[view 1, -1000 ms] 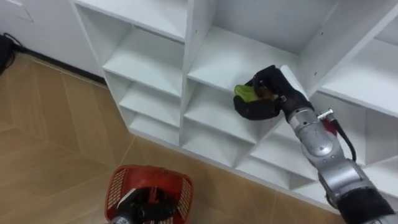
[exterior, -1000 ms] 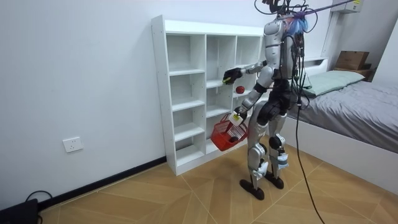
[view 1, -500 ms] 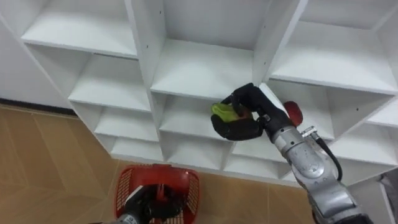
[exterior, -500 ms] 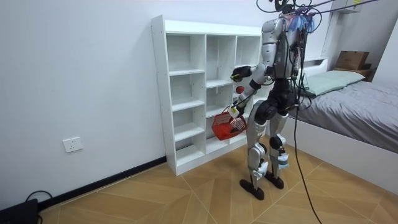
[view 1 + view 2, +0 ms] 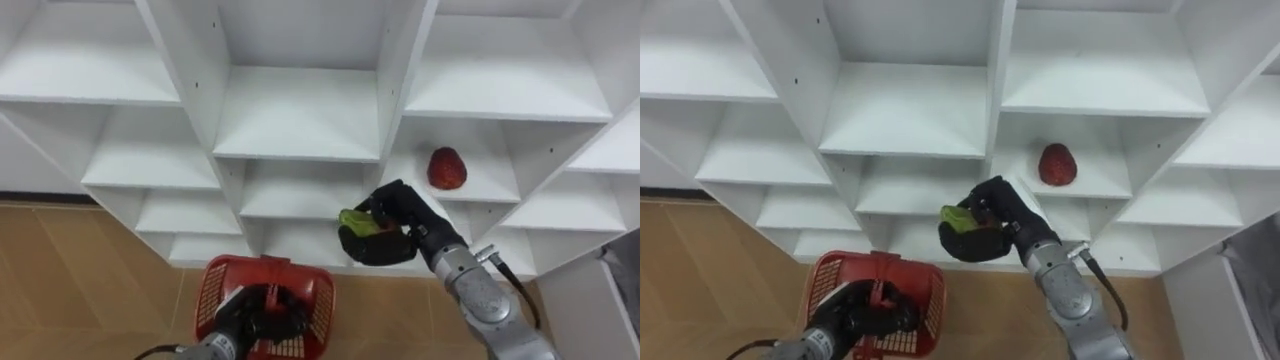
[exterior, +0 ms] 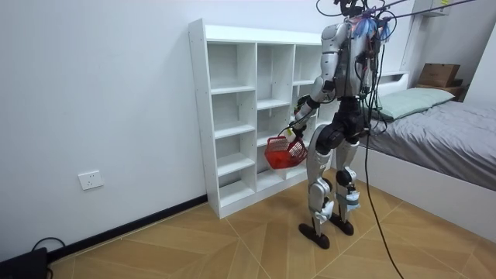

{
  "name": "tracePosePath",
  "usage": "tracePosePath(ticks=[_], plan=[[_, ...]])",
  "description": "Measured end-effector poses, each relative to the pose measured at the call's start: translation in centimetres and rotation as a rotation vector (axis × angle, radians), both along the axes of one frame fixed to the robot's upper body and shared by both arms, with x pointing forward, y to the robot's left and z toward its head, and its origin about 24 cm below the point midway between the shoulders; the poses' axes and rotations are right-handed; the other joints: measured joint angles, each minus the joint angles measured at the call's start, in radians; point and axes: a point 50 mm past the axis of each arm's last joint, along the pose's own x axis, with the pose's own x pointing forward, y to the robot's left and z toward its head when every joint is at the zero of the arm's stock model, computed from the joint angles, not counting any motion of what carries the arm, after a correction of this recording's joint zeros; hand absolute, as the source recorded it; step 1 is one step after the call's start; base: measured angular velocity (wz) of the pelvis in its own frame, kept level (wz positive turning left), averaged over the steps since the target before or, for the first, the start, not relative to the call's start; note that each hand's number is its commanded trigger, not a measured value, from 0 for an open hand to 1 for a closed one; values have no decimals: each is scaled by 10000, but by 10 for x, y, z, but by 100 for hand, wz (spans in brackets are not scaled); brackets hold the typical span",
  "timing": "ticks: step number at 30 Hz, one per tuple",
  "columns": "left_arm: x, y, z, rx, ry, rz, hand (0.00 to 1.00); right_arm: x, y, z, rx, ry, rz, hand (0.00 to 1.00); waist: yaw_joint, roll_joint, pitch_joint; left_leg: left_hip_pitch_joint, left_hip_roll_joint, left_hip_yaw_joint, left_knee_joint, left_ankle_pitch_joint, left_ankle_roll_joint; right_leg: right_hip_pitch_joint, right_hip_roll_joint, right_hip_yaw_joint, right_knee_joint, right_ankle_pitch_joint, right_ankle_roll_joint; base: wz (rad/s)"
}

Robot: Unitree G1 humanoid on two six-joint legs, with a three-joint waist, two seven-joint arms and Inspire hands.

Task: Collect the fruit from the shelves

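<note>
Robot stands facing the white closet (image 5: 300, 110), bed (image 6: 442, 132) behind it on the room view's right. One red fruit (image 5: 446, 168) sits on a shelf in the right column, beyond the upright divider, well apart from both hands.

Right hand (image 5: 390, 232) is curled round a green fruit (image 5: 353, 219), out in front of the shelf edges, above and right of the red basket (image 5: 215, 275).

Against a second ago: the right arm has drawn back from the shelf and dropped lower; the basket rides a little higher.

Left hand (image 5: 262, 318) is clamped on the basket's handle. Basket contents: probably hidden behind that hand, cannot tell.
</note>
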Motion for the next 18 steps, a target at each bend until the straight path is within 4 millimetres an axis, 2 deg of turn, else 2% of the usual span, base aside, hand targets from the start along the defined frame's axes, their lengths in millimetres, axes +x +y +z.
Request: tracePosePath(ticks=[3, 5, 8, 18], plan=[[3, -4, 3, -146, -276, -24, 100, -8, -2, -14, -76, 612, -253, 100, -30, 130, 1, -1, -5, 16, -2, -9, 11, -7, 3, 14, -24, 9, 15, 0], [4, -5, 4, -138, -302, -76, 100, -12, -2, -23, 7, 999, -580, 100, -61, 298, 7, -21, -5, 24, -1, -15, 14, -35, -6, 13, -25, 6, 19, 0], [6, -9, 7, -228, -501, -246, 100, -14, -5, -28, 100, 1178, -931, 100, -90, 440, -2, -85, -4, 39, -3, -16, 15, -123, -8, 24, -3, 0, 25, 0], [8, -16, 9, -519, -569, -370, 100, -18, -7, -35, 434, 1544, -1525, 100, -104, 472, 9, -104, -10, 156, 3, -57, 36, -207, 27, 137, 63, -25, 51, -2]])
